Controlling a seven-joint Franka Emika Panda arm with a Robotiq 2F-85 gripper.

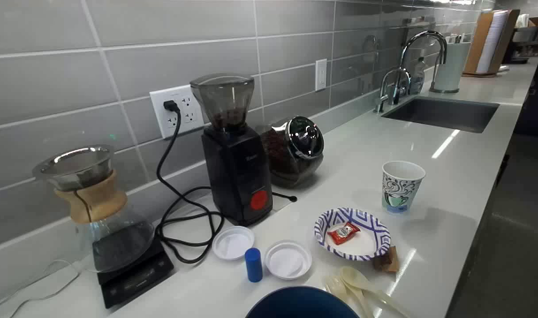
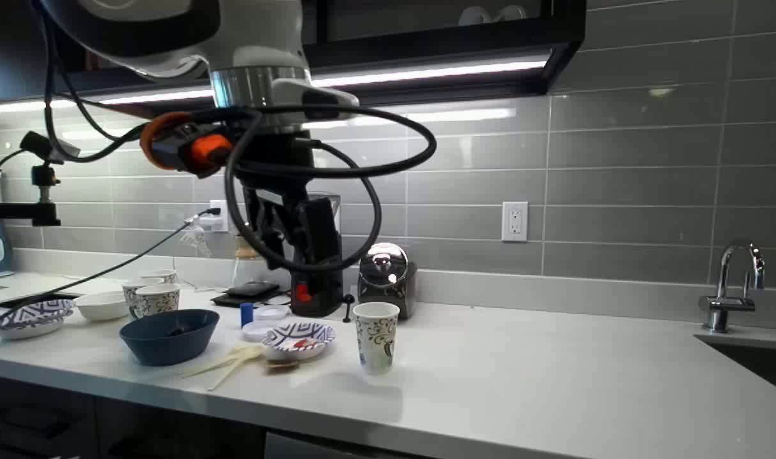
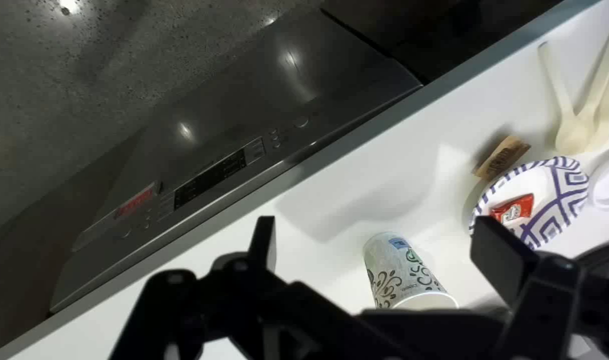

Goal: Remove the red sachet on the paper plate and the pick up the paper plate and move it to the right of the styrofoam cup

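The red sachet lies on the paper plate, toward one side of its white middle. The sachet also shows in an exterior view and in the wrist view, with the plate. The styrofoam cup stands upright beside the plate, apart from it; it shows too in an exterior view. My gripper hangs above the counter, open and empty. In the wrist view its fingers are wide apart, with the cup below between them. One finger hides part of the plate.
A tan packet touches the plate's edge. Pale plastic cutlery, a blue bowl, two white discs and a blue cylinder are near. A black grinder, glass jar and carafe stand along the wall.
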